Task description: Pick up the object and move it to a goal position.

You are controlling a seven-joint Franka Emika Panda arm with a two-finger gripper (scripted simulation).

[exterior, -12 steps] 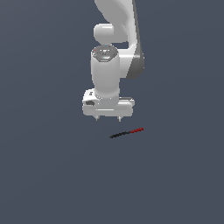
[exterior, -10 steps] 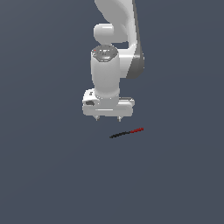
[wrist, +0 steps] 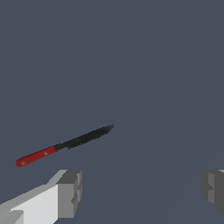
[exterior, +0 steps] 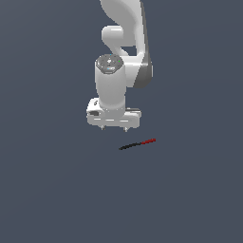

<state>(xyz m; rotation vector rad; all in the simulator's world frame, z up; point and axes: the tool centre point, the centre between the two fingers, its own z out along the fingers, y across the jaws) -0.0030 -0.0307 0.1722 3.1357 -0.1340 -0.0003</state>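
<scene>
The object (exterior: 137,144) is a thin short rod, black along most of its length with a red end toward the exterior view's right, lying flat on the dark grey floor. In the wrist view the object (wrist: 65,145) shows as a knife-like shape with a red handle and a black blade. My gripper (exterior: 114,128) hangs on the white arm, above the object and a little toward the exterior view's left, not touching it. Its fingers (wrist: 70,192) stand wide apart with nothing between them, so it is open.
A plain dark grey floor (exterior: 52,190) spreads all around. The white arm (exterior: 121,57) rises toward the top of the exterior view.
</scene>
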